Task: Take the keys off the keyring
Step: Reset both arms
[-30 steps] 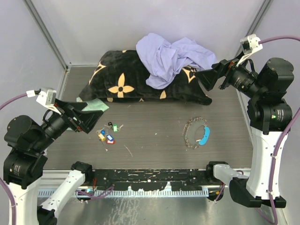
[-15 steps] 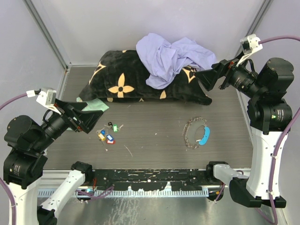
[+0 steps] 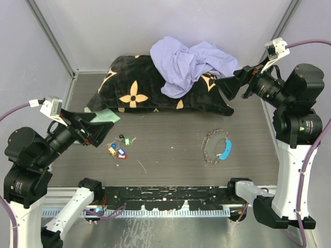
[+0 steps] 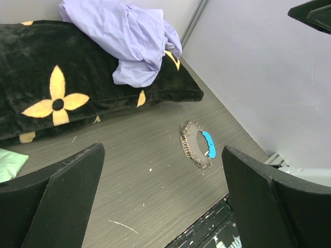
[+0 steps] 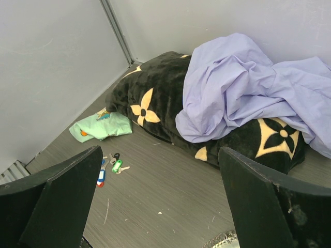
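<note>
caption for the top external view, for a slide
Left hand and right hand hover open; the keys lie loose on the table, apart from the keyring, before a black pillow.

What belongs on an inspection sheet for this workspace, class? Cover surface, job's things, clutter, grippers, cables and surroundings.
Surface: grey table, a few small scraps on it.
Job's things: keys clustered at the left, well apart from the keyring at the right.
Clutter: pillow at the back, purple cloth draped over it; green cloth by its left end.
Grippers: left gripper and right gripper both open, holding nothing.
Cables: purple cables run to both wrists, off the table.
Surroundings: grey walls, metal posts.
</note>
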Motion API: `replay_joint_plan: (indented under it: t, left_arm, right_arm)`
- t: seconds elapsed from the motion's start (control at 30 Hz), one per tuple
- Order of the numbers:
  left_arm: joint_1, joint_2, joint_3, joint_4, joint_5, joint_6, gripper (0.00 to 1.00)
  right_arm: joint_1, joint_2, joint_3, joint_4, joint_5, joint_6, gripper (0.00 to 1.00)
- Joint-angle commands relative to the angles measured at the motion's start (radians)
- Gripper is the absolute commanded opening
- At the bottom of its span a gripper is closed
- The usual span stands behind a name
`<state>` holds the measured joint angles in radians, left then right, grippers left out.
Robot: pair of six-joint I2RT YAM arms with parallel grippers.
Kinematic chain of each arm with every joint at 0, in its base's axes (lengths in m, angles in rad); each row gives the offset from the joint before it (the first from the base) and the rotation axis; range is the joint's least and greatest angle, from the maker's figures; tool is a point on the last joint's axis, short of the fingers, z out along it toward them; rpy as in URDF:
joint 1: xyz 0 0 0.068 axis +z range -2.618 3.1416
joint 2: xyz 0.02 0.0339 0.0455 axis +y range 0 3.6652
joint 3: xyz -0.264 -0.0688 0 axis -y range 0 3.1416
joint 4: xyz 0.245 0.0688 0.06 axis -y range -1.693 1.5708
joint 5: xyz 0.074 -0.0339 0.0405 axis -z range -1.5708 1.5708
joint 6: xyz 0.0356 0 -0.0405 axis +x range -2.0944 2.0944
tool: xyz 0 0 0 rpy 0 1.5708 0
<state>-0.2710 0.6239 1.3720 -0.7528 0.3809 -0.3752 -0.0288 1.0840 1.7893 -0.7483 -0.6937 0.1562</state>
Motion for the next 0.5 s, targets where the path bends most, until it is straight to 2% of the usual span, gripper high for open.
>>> replay_joint_plan:
  t: [0.0, 0.47]
  left_arm:
    - [-0.003, -0.004, 0.023, 0.041, 0.011, 0.016, 0.98]
    - [-0.003, -0.004, 0.029, 0.035, 0.01, 0.016, 0.98]
  right_arm:
    - [-0.005, -0.021, 0.014, 0.053, -0.006, -0.008, 1.0]
    - [-0.005, -0.023, 0.017, 0.052, -0.007, -0.009, 1.0]
